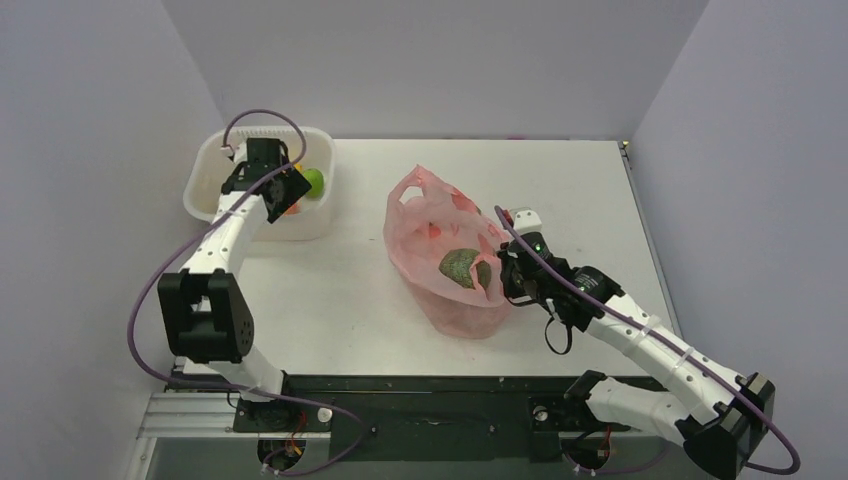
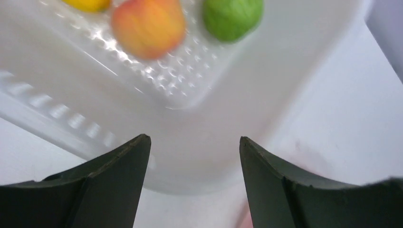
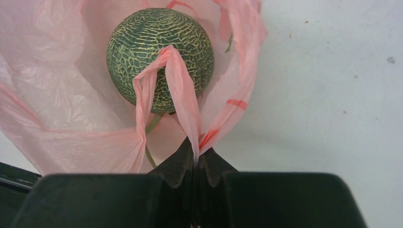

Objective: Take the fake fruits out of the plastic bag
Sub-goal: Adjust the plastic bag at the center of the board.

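As the right gripper (image 3: 197,153) pinches the plastic bag (image 3: 57,99), melon (image 3: 142,42) sits beyond.

Here's the white table (image 1: 590,190), flat and matte, lit evenly right across. Out at 10 o'clock, pushed up into the far left corner, sits the white basin (image 1: 318,218), square on the surface. Now the middle of the table: the pink plastic bag (image 1: 455,315) lies slumped there, just a touch toward 3 o'clock. It's crumpled, its rounded end pointing to 6 o'clock and a handle loop reaching toward 12. Basin and bag are well apart, with bare tabletop between them. Close in on the 3 o'clock side of the bag, the surface shows a few tiny dark specks. Down at 6 o'clock, a black rail (image 1: 430,400) runs along the near edge.
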